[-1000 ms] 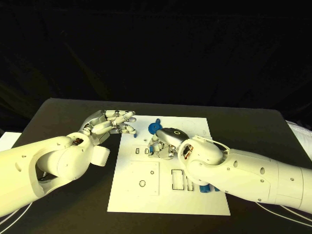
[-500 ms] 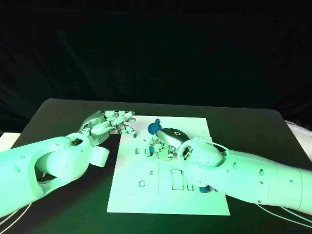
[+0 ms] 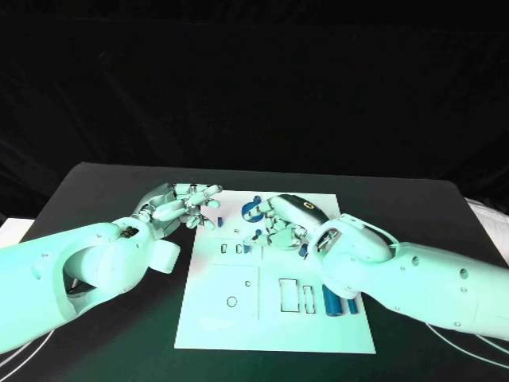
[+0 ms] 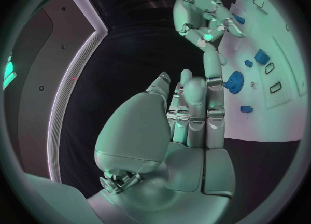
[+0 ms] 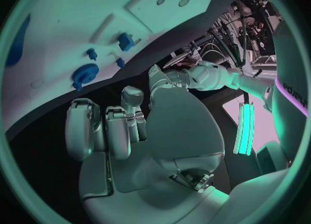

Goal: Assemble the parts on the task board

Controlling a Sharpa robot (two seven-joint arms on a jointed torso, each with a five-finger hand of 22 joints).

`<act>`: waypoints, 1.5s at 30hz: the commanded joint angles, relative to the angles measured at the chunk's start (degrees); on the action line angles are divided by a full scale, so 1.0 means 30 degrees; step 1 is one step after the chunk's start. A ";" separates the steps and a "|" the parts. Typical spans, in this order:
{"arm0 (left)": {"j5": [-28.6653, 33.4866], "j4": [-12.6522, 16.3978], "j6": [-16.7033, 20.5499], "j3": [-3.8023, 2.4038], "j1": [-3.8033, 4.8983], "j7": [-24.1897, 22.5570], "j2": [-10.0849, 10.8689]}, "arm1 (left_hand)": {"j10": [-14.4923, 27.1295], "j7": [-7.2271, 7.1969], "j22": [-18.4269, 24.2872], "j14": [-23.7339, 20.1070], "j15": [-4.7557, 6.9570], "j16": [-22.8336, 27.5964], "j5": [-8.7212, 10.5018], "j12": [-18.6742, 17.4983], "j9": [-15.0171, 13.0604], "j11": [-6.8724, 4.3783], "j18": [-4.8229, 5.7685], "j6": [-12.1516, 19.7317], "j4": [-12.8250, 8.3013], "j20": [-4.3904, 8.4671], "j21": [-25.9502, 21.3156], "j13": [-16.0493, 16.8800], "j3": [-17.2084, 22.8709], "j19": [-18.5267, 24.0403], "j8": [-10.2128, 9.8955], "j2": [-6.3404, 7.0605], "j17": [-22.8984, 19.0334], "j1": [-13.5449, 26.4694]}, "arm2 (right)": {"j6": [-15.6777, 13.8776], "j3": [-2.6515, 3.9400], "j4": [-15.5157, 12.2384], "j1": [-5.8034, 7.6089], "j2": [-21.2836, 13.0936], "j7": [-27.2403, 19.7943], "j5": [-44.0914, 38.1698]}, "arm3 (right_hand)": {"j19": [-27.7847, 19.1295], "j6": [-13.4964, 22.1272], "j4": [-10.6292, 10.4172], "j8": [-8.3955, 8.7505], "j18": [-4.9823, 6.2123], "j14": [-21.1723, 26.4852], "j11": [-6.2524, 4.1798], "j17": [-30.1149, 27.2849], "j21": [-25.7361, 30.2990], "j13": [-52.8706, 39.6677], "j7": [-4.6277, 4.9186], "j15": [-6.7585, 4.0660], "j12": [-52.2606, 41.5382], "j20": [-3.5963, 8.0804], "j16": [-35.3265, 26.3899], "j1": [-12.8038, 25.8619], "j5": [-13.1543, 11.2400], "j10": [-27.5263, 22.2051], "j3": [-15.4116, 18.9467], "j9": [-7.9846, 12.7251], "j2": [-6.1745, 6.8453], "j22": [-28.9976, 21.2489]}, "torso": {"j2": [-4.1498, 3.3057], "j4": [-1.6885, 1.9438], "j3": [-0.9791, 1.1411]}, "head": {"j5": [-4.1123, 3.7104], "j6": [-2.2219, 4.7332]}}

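- Where the white board [image 3: 238, 318] lies on the black table [image 3: 106, 179], its cut-out slots act as the holders: near the right edge, blue bars [image 3: 332, 302] sit by the rectangular slots, though whether they are seated I cannot tell.
- A blue gear [image 3: 254, 209] lies on the far part of the board, with small blue pieces [image 4: 262, 56] beside it.
- The left hand [image 3: 180, 204] hovers at the board's far left edge, fingers curled in, nothing visible in them.
- The right hand [image 3: 281, 225] sits over the board just beside the gear; whether it holds anything I cannot tell.
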State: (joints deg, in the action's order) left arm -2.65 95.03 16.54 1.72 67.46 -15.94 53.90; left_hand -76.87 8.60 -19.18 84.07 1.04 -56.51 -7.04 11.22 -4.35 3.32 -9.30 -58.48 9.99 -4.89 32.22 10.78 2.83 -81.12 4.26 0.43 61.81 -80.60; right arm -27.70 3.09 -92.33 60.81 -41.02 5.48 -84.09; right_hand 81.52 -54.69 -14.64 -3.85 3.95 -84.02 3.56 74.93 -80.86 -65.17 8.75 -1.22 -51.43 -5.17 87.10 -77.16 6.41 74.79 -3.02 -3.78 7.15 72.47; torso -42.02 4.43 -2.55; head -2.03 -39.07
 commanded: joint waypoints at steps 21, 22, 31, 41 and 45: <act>-1.6103 -0.3215 -0.6222 -0.0060 0.1375 1.6891 -0.3401 | 0.1047 -0.1367 -1.7580 0.1976 0.0808 -1.1165 0.0448 1.6427 -0.3972 -0.1073 0.1889 -0.0111 0.2229 0.0647 1.5501 1.5694 -0.3624 -0.0725 0.6327 -0.1397 0.9396 0.4103 | 0.0745 0.0166 0.0489 0.2960 -0.4690 -0.5517 1.2431 | -0.0400 -0.0504 0.0428 -0.0207 0.0090 -0.1487 -0.0178 0.3081 0.0574 0.0651 -0.0211 0.0002 0.0563 0.0101 -0.0507 -0.0889 0.0989 -0.0260 0.0272 -0.0159 -0.0795 -0.0830 | 0.0927 -0.0459 0.0412 | 0.0816 -0.0548; -1.6374 -0.3253 -0.6286 -0.0060 0.1481 1.7108 -0.3506 | 0.0811 -0.1473 -1.7954 0.1976 0.0818 -1.1165 0.0688 1.6903 -0.4549 -0.1191 0.1927 -0.0001 0.2190 0.0756 1.5769 1.6165 -0.3947 -0.0819 0.6964 -0.1497 0.9396 0.4245 | 0.0745 0.0165 0.0544 0.2974 -0.4706 -0.5448 1.2382 | -0.0403 -0.0513 0.0428 -0.0210 0.0092 -0.1484 -0.0179 0.3068 0.0579 0.0667 -0.0213 -0.0001 0.0581 0.0103 -0.0518 -0.0884 0.1000 -0.0265 0.0282 -0.0160 -0.0798 -0.0840 | 0.0933 -0.0479 0.0435 | 0.0871 -0.0553; -1.7457 -0.3958 -0.7231 -0.0061 0.2116 1.8264 -0.4785 | 0.0118 -0.1759 -1.9341 0.1976 0.1034 -1.1165 0.1281 1.8258 -0.6738 -0.1363 0.2184 0.0883 0.2227 0.0913 1.6680 1.7590 -0.5101 -0.1253 0.8963 -0.1677 0.9396 0.4494 | 0.0838 0.0141 0.0966 0.3017 -0.4557 -0.4954 1.1965 | -0.0400 -0.0602 0.0404 -0.0236 0.0094 -0.1471 -0.0199 0.3005 0.0604 0.0743 -0.0240 -0.0020 0.0637 0.0126 -0.0574 -0.0800 0.1068 -0.0260 0.0413 -0.0172 -0.0809 -0.0867 | 0.0904 -0.0509 0.0474 | 0.0896 -0.0610; -1.8488 -0.5354 -0.9685 -0.0069 0.2390 1.9470 -0.6471 | -0.0012 -0.1822 -1.9895 0.1976 0.1102 -1.1165 0.1422 1.8574 -0.7587 -0.1412 0.2293 0.1305 0.2253 0.0979 1.7018 1.7943 -0.5768 -0.1465 0.9579 -0.1669 0.9396 0.4876 | 0.0999 0.0081 0.1243 0.3012 -0.4357 -0.4614 1.1654 | -0.0403 -0.0637 0.0390 -0.0244 0.0098 -0.1466 -0.0212 0.2977 0.0622 0.0780 -0.0254 -0.0031 0.0660 0.0137 -0.0599 -0.0756 0.1118 -0.0255 0.0484 -0.0176 -0.0812 -0.0891 | 0.0924 -0.0467 0.0435 | 0.0901 -0.0719; -1.8759 -0.5883 -1.0642 -0.0075 0.2419 1.9734 -0.7048 | -0.0016 -0.1830 -1.9976 0.1976 0.1113 -1.1165 0.1433 1.8600 -0.7685 -0.1421 0.2310 0.1365 0.2245 0.0993 1.7066 1.7975 -0.5863 -0.1498 0.9641 -0.1674 0.9396 0.4934 | 0.1033 0.0067 0.1286 0.3007 -0.4328 -0.4520 1.1582 | -0.0408 -0.0651 0.0384 -0.0245 0.0101 -0.1464 -0.0218 0.2964 0.0635 0.0807 -0.0260 -0.0037 0.0683 0.0144 -0.0611 -0.0733 0.1164 -0.0257 0.0527 -0.0177 -0.0813 -0.0910 | 0.0913 -0.0448 0.0413 | 0.0887 -0.0762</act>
State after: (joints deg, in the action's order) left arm -56.51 77.82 -9.91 1.55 74.57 39.16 33.23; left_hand -76.49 3.07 -74.94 83.97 4.00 -89.83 -3.04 66.75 -27.37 -0.84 -3.11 -54.73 16.74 -2.22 83.21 64.65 -14.54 -83.72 32.94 -4.59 74.93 -66.39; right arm -25.47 3.30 -88.51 69.85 -54.09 -8.74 -48.32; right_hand 80.20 -56.19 -13.44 -4.40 3.95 -84.02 3.28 74.91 -79.20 -62.80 8.08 -1.22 -49.64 -5.04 85.53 -79.48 9.76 73.81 -1.83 -4.24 4.83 69.79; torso -39.26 3.06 -1.28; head 0.63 -41.28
